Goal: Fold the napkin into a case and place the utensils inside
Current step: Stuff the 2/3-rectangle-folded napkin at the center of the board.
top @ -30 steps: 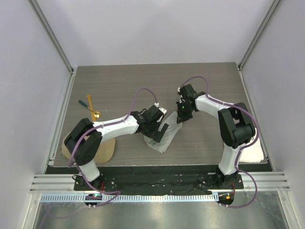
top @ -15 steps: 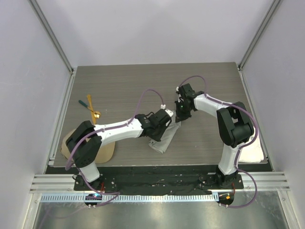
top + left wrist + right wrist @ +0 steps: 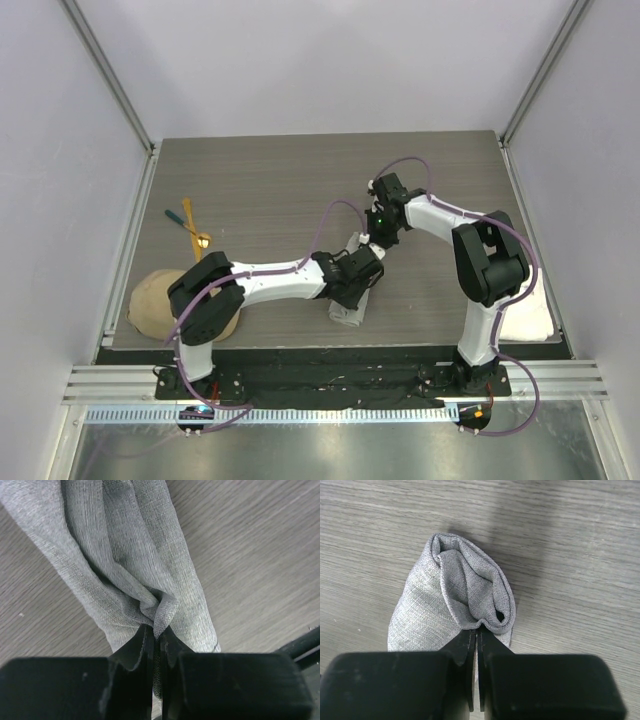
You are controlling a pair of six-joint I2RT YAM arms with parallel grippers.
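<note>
Halfway at best, I'd say: left hand (image 3: pixel 157 632) and right hand (image 3: pixel 476 634) each pinch a fold of the napkin (image 3: pixel 347 312), bunched narrow mid-bench (image 3: pixel 260 180). Utensils (image 3: pixel 190 226) lie well apart, far left, none inside yet.

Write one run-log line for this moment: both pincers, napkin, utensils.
left pincer: shut on napkin fold | right pincer: shut on napkin end | napkin: bunched, narrow | utensils: far left on table, outside napkin

Fresh left gripper (image 3: pixel 156 632) pinch (on napkin (image 3: pixel 135 555))
</note>
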